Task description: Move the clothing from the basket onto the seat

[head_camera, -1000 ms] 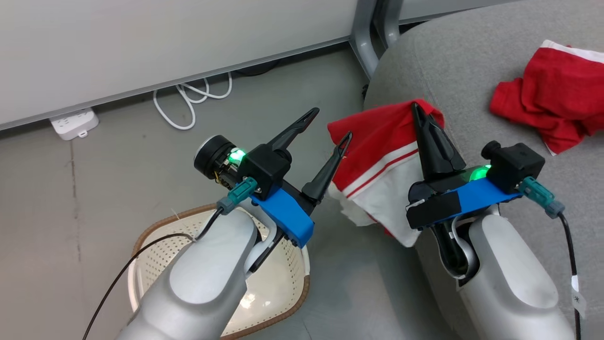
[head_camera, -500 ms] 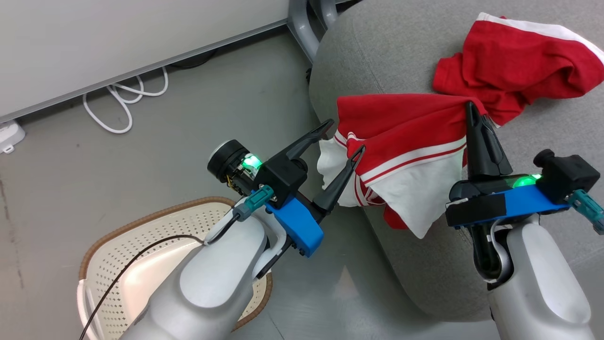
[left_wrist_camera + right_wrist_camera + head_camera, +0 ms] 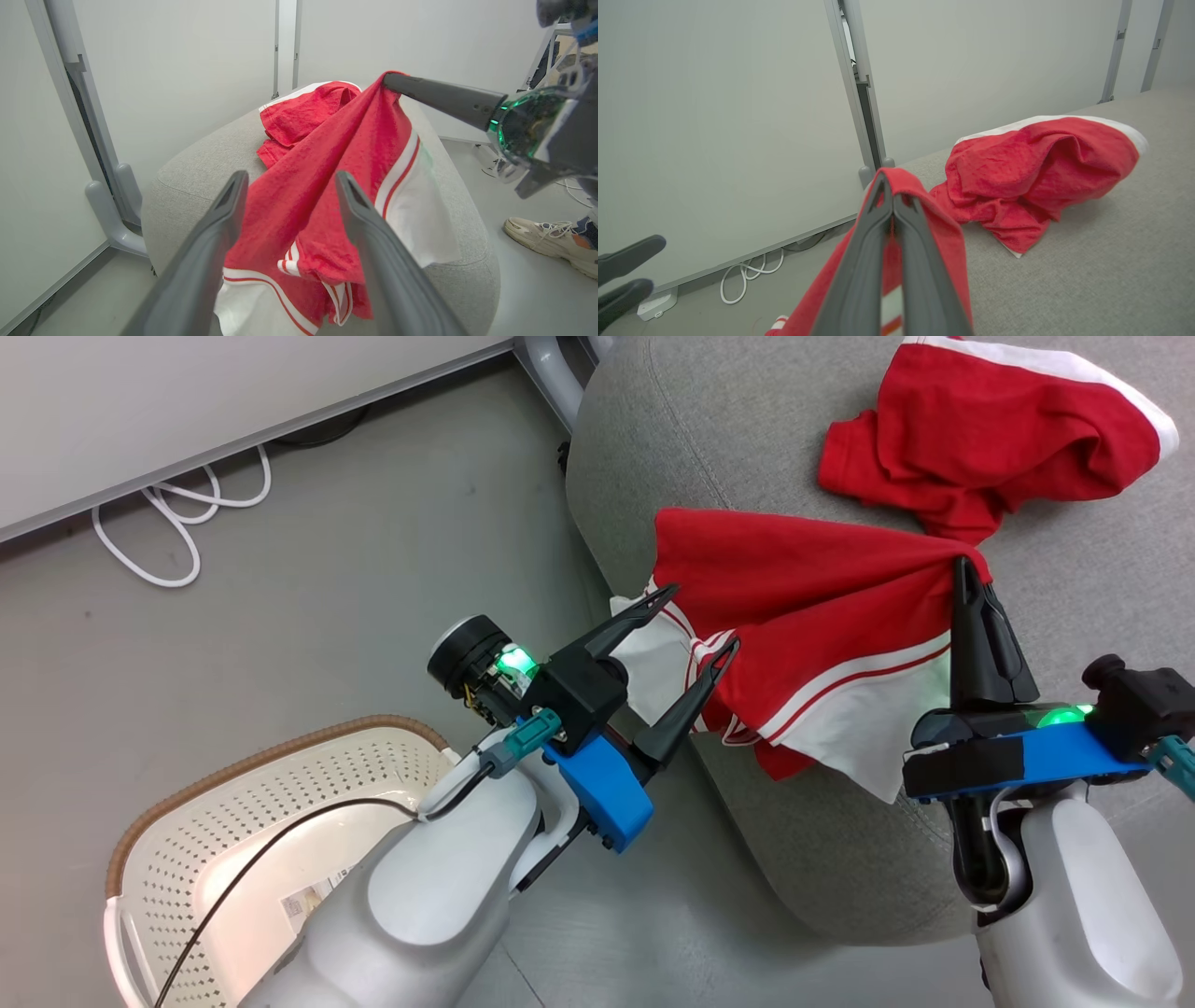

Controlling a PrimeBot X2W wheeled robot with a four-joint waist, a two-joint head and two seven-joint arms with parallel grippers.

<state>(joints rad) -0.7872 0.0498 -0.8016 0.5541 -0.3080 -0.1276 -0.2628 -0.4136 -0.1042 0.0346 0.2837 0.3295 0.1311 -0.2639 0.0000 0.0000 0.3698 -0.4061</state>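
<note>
My right gripper (image 3: 962, 567) is shut on the top edge of a red garment with white stripes (image 3: 803, 607). It holds the garment up over the grey seat (image 3: 709, 429), and the lower white panel hangs over the seat's front edge. A second red garment (image 3: 980, 420) lies crumpled on the seat just beyond. My left gripper (image 3: 700, 616) is open beside the hanging cloth's left side, with nothing pinched. The cream basket (image 3: 215, 803) stands on the floor at the lower left, partly behind my left arm. In the right wrist view the shut gripper (image 3: 889, 186) pinches red cloth (image 3: 943, 233).
A white cable (image 3: 177, 523) lies coiled on the floor by the wall. A grey metal frame leg (image 3: 546, 373) stands at the seat's far corner. A person's shoe (image 3: 551, 235) rests on the floor to the right of the seat. A power strip (image 3: 656, 303) sits by the wall.
The camera has swung right. My right gripper has carried the garment further over the seat, up to the second garment. The open left gripper has followed alongside.
</note>
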